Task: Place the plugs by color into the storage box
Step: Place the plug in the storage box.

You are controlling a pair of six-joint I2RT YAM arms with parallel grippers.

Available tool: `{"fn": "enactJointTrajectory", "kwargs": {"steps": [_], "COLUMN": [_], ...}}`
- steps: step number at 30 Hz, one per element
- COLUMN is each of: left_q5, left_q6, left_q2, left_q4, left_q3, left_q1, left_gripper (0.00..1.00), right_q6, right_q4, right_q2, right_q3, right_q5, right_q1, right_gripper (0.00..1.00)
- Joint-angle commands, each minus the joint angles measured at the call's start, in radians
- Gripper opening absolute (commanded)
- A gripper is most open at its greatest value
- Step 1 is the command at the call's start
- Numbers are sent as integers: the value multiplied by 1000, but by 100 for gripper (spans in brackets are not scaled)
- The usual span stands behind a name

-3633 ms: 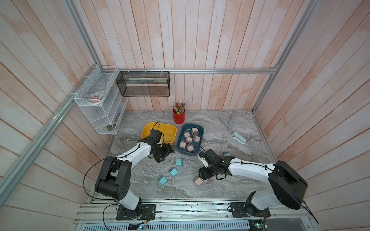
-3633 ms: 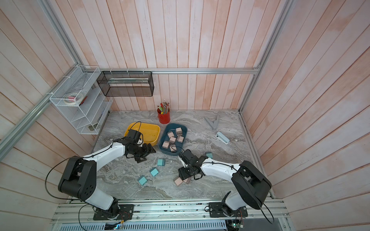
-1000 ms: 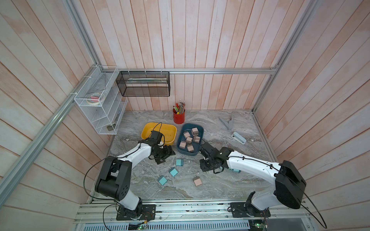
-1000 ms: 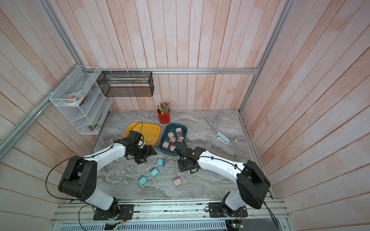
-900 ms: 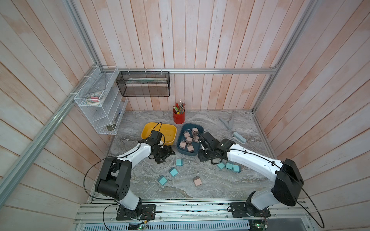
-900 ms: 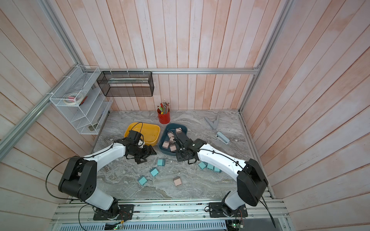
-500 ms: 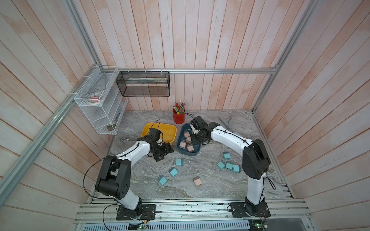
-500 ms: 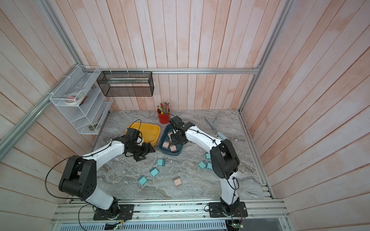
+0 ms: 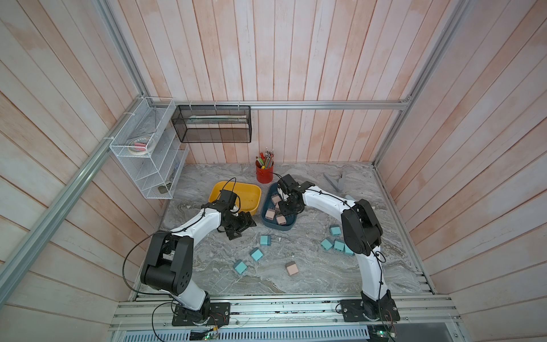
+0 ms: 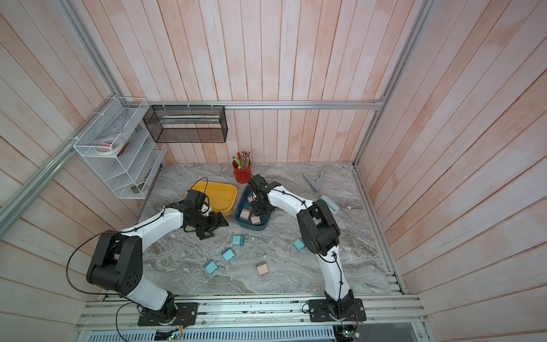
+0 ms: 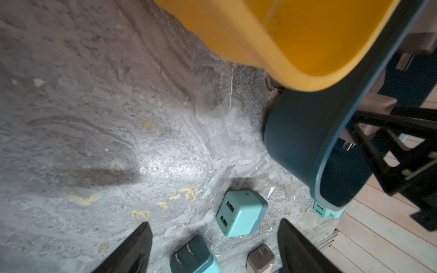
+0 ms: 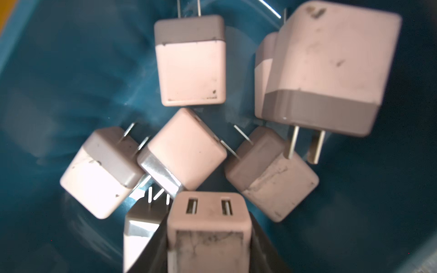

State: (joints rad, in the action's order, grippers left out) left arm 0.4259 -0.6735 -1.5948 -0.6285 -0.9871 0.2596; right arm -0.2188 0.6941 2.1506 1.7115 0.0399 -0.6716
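Note:
My right gripper [image 12: 208,245] is opening around a pink plug [image 12: 208,224] and hangs low inside the blue storage box [image 12: 71,71], above several pink plugs [image 12: 190,59] lying there. Both top views show that gripper [image 9: 285,204] [image 10: 257,207] over the blue box [image 9: 278,228]. The yellow storage box [image 9: 248,189] beside it looks empty. My left gripper [image 9: 241,226] [image 11: 214,224] stands open just above the table in front of the yellow box, with nothing between its fingers. A teal plug [image 11: 246,212] lies just ahead of it. Loose teal plugs [image 9: 256,254] and one pink plug [image 9: 291,268] lie on the table.
A red pen cup [image 9: 264,174] stands behind the two boxes. A cluster of teal plugs [image 9: 334,244] lies by the right arm's elbow. A white wire rack [image 9: 148,160] and a black mesh basket [image 9: 213,127] hang on the walls. Grey items [image 9: 334,182] lie at the back right.
My right arm has swung from the table's front middle to the back and now hangs over the blue box with the pink plug. The left arm has barely moved.

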Motion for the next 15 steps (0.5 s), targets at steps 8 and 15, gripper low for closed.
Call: {"fn": "enactJointTrajectory", "kwargs": {"steps": [8, 15], "left_q5": [-22, -12], "left_q6": [-5, -29], "left_q2": [39, 39], "left_q4": [-8, 16], "left_q3": [5, 10], "left_q1": [-5, -5], "left_gripper": [85, 85], "right_q6": [12, -61], "right_q4": [30, 106], "right_q2": [-83, -296], "right_q3": [52, -70], "right_q5": [-14, -18], "right_q1": [-1, -102], "right_gripper": [66, 70]}}
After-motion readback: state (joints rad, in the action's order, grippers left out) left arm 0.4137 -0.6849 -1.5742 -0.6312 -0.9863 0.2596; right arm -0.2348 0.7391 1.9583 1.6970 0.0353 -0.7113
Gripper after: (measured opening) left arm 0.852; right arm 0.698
